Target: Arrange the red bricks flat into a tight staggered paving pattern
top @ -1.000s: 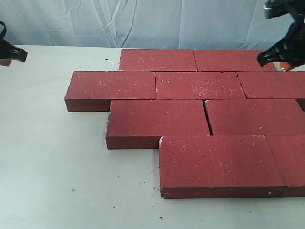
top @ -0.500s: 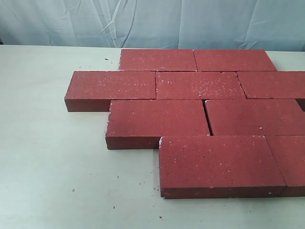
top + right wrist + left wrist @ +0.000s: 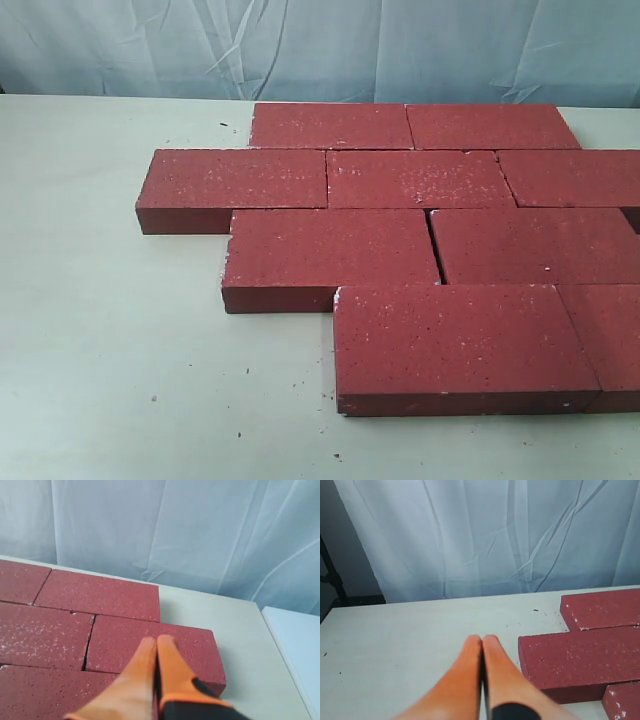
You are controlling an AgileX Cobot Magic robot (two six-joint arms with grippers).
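Orange fingers of the left gripper were pressed together on nothing, hanging over bare table; the right gripper was likewise closed and empty, poised above the end brick of the second row from the back. Neither gripper showed in the exterior view, so how high each hung could not be told.

Outward from the left gripper, the bricks lay toward the middle of the table; the nearest was the leftmost brick of the second row, with its short end facing the fingers and a strip of table between them.

Seen from the exterior, nine bricks lay flat in four rows in front of a pale curtain; every long axis ran across the table from left to right, and, in front of the second row, each nearer row was stepped further toward the right. Most joints looked closed; one dark slit stood open between the two bricks of the third row, running front to back.

By my judgement the paving was nearly done, and closing that slit would be what was left; it would call for a push along the long axis. The brick on the left of the slit had its free short end turned to the left arm's side; the brick on its right ran off the edge of the view, with its far end unseen; the left arm therefore looked the better placed.
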